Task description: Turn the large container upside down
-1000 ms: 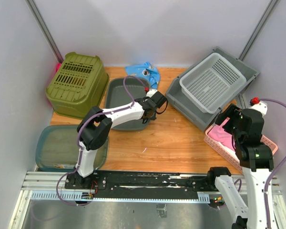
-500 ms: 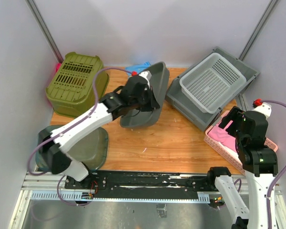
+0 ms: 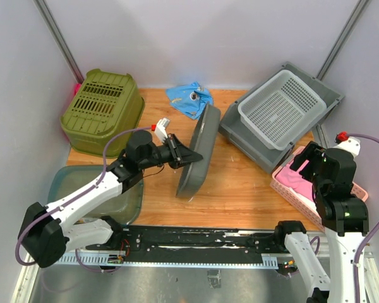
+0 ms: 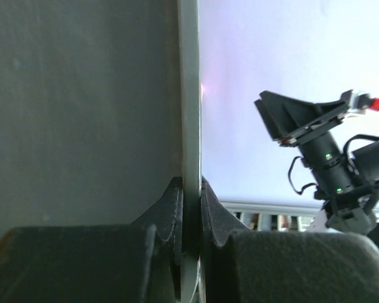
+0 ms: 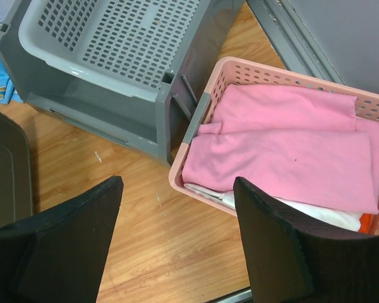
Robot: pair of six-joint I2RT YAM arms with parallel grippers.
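One large container (image 3: 199,150) on edge, one pink basket (image 5: 265,68)

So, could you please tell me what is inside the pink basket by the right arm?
The pink basket holds a folded pink cloth on top, white fabric showing beneath its edge, and an orange bit at the corner. Anything deeper is covered by the cloth.

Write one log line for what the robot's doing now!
left gripper: shut on rim of grey container | container: on edge, not yet flipped | right gripper: open, empty, near pink basket
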